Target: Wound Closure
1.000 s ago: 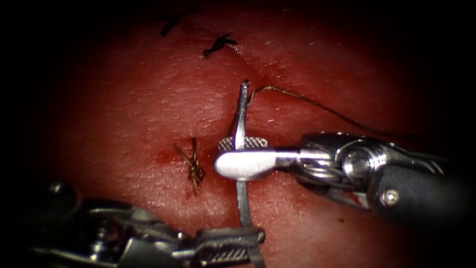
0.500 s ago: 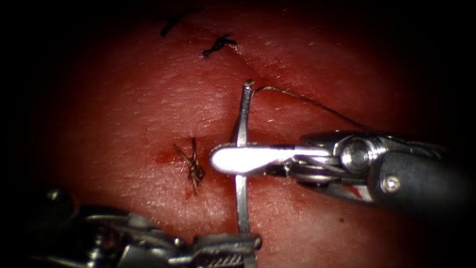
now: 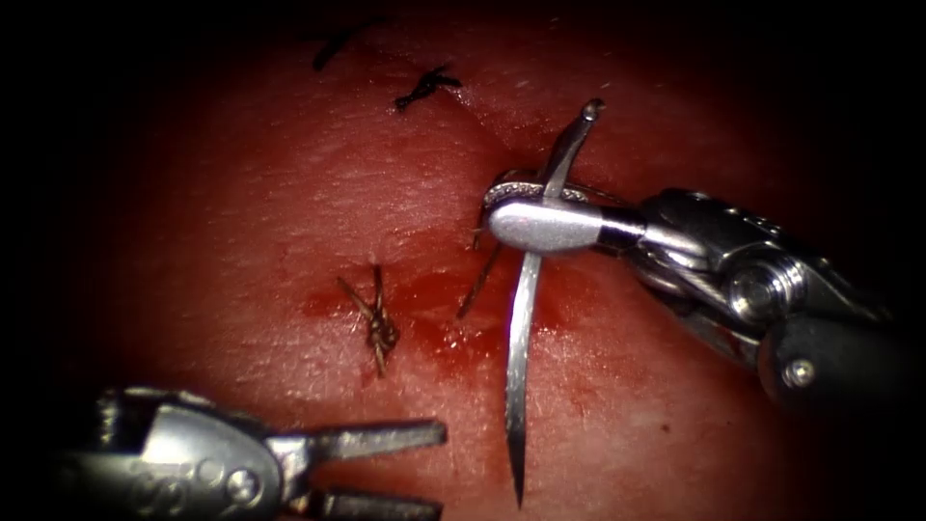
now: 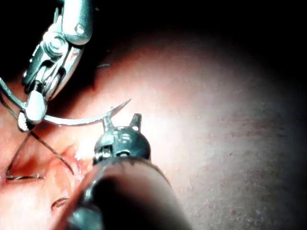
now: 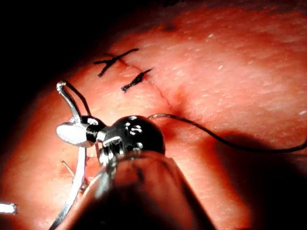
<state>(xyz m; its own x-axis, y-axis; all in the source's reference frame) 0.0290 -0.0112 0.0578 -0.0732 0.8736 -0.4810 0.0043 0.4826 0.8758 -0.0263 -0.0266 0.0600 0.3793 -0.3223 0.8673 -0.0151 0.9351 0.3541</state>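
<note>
Since the earlier frames, the right tool (image 3: 526,217) has lifted the needle (image 3: 521,357) up and to the right, clear of the left tool (image 3: 424,473), which has released the needle's point end and drawn back to the left. The right tool's fingers are clamped on the needle near its swaged end, about a quarter of the way along the curve. The needle hangs free above the tissue (image 3: 289,193), point downward, not in it. The left tool's fingers stand parted and hold nothing. The thread (image 5: 216,136) trails from the needle's end across the tissue. A knotted stitch (image 3: 378,323) lies left of the needle, with red fluid (image 3: 453,338) beside it.
</note>
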